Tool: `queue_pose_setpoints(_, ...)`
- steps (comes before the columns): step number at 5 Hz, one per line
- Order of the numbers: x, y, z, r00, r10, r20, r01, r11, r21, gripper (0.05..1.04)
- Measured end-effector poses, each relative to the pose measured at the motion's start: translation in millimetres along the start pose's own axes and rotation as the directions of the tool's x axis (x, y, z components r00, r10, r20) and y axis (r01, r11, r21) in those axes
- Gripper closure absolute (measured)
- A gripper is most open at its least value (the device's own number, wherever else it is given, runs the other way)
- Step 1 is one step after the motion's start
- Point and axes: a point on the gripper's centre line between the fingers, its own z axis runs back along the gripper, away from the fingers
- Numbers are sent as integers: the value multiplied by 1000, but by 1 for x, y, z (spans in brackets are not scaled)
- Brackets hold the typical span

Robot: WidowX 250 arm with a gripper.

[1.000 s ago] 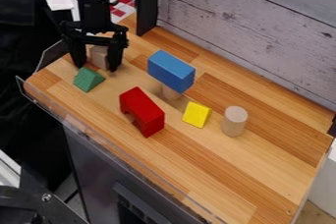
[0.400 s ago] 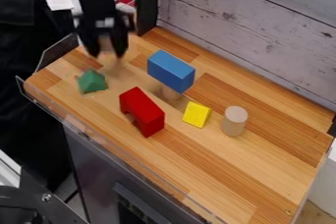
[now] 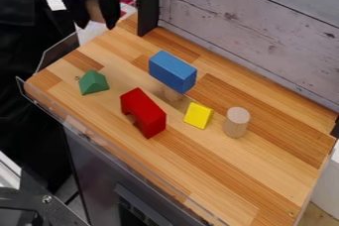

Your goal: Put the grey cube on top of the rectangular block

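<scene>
So, one cube (image 3: 96,11) between fingers (image 3: 112,12), one blue block (image 3: 170,72)

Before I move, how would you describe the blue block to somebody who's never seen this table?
On the wooden tabletop, look between the plank wall and the red arch. The blue block is a long rectangular box propped on a small wooden piece. Its neighbours are red, yellow and plain wood; it alone is blue.
</scene>
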Motion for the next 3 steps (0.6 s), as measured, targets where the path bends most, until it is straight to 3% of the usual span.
queue_pose_setpoints(1,-24,-9,8,999,-37,9,38,999,-3,488)
queue_pose_setpoints(3,-79,-33,-5,984,-169,-51,170,985,10,488)
